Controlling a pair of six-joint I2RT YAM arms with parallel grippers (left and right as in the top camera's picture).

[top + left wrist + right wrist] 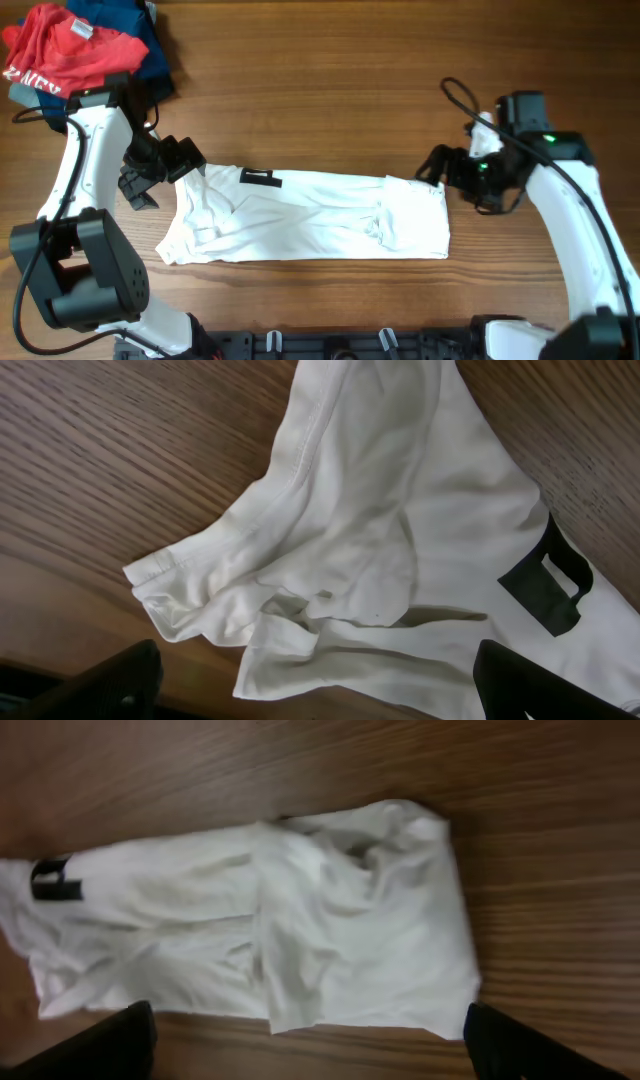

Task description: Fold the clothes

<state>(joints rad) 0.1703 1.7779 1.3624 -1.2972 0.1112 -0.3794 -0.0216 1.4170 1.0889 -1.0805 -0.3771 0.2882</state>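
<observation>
Nearest us, the white shirt (pixel 310 215) lies flat in the middle of the surface (pixel 320 90). It forms a long band running left to right, doubled lengthwise by the look of its layers. The dark label (pixel 258 178) faces up toward the left end. That end is bunched and creased in the left wrist view; the right end is squarer, with one rumpled patch

Tools: the left tool (pixel 165 172) has its fingers wide apart with nothing between them, at the shirt's far left corner. The right tool (pixel 445 172) is likewise spread and empty, just beside the far right corner. We cannot tell whether either touches the cloth

Handling, our judgement: thin, limp, very light fabric. It will sag from any pinch and may slide on the smooth wood. The stacked layers could shear apart, so we would pinch through all of them at the corners of a short end, on the hem, not mid-panel

Containers: we see none

Far left: a red T-shirt (pixel 65 50) is heaped on navy garments (pixel 130 30), well apart from the shirt and not part of this job
</observation>
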